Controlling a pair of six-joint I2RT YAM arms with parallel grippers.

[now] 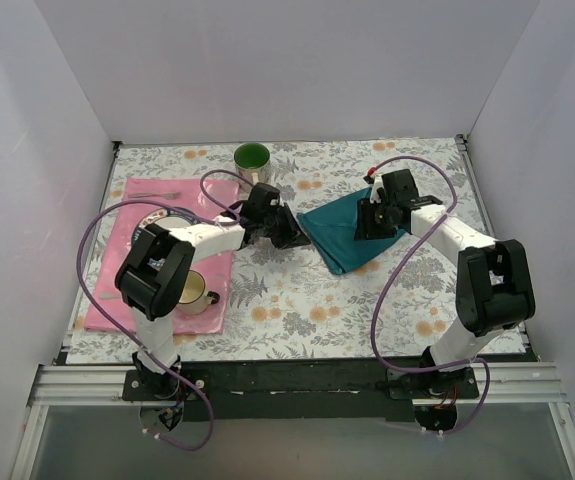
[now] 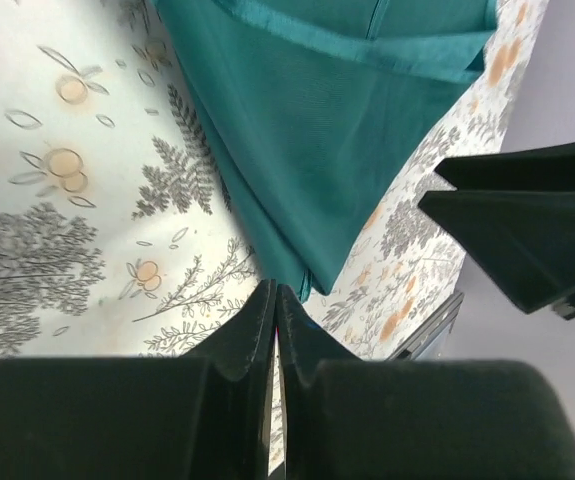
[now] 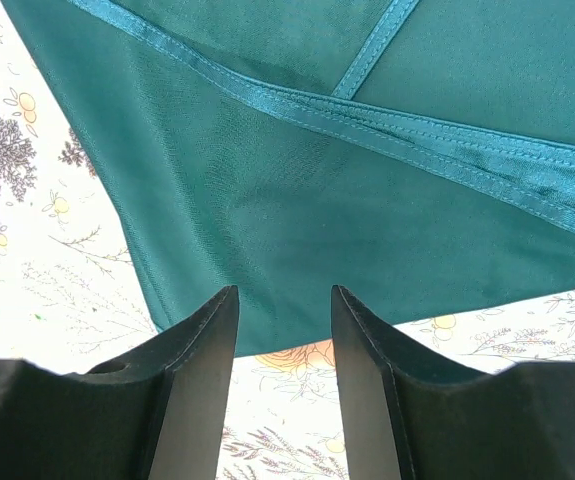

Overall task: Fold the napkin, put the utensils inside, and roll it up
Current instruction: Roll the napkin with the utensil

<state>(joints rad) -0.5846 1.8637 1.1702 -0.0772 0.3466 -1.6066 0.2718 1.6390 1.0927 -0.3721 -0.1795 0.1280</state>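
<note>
The teal napkin (image 1: 339, 232) lies folded on the floral table, right of centre. It fills the upper part of the left wrist view (image 2: 317, 120) and of the right wrist view (image 3: 347, 180). My left gripper (image 1: 293, 234) is shut, its tips (image 2: 275, 292) right at the napkin's near-left corner; I see no cloth between the jaws. My right gripper (image 1: 372, 222) is open and empty, and hovers over the napkin's edge (image 3: 283, 300). A slim, utensil-like piece (image 1: 164, 194) lies on the pink placemat, too small to make out.
The pink placemat (image 1: 132, 300) lies at the left with a cream mug (image 1: 195, 291) on it. A green mug (image 1: 252, 157) stands at the back. White walls enclose the table on three sides. The right gripper's fingers (image 2: 527, 235) show in the left wrist view.
</note>
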